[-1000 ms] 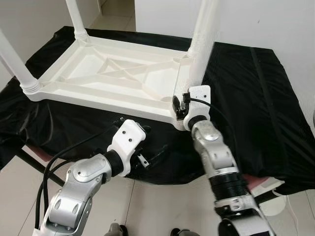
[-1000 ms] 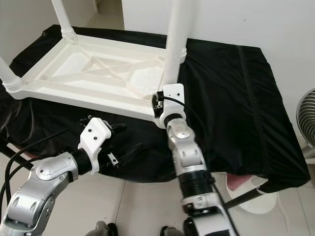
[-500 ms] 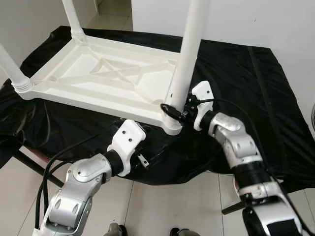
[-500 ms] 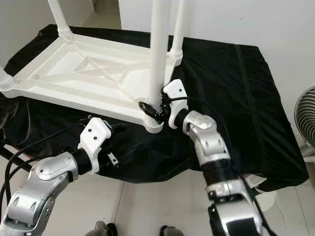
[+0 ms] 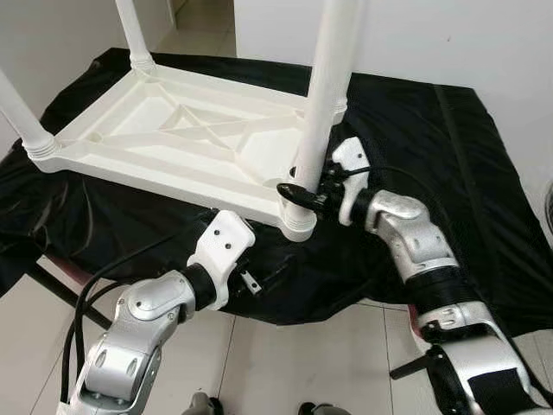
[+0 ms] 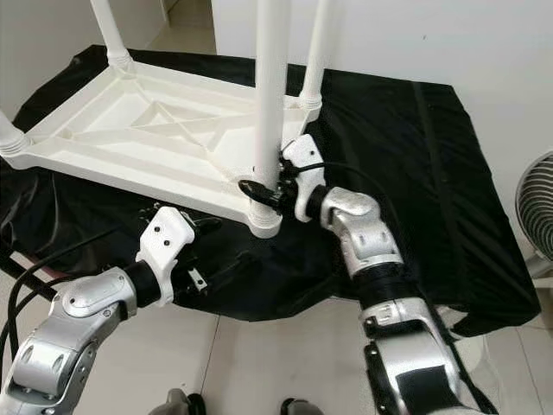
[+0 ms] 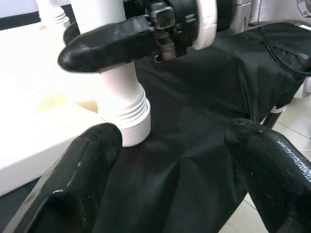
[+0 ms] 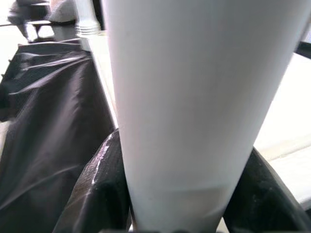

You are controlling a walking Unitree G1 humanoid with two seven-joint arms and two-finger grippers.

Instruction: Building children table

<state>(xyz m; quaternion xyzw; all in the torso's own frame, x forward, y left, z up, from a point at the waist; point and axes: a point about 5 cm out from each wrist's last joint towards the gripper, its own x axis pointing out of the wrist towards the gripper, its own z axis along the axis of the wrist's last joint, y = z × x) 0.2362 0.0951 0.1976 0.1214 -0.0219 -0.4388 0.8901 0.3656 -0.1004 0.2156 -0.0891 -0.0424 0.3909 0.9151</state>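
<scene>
Right gripper (image 5: 304,188) pinches the near-right table leg (image 5: 321,104) just above its ribbed collar, as I see it from the left eye view: the fingers close from the right side around the white tube, a hold that I judge is meant to steady or turn the leg in its corner socket. The table (image 5: 173,147) lies upside down on a black cloth (image 5: 449,173) so that all its sockets face up and the legs can go in from above; three other legs stand at the far-left, near-left and far-right corners.

From the right eye view, the same grip reads clearly: the leg rises straight from the near-right corner, and the left gripper (image 6: 192,251) hangs low and near, in front of the table's near edge, apart from it, seemingly in reserve.

From the left wrist view, my left gripper's two black fingers (image 7: 87,179) are spread wide with nothing between them but cloth; beyond them sits the collar, with a black finger of the right gripper wrapped across the tube just above it.

From the right wrist view, the white tube stands squarely between the two black fingers (image 8: 97,189), which press on either side. I judge the leg is seated or nearly so.
</scene>
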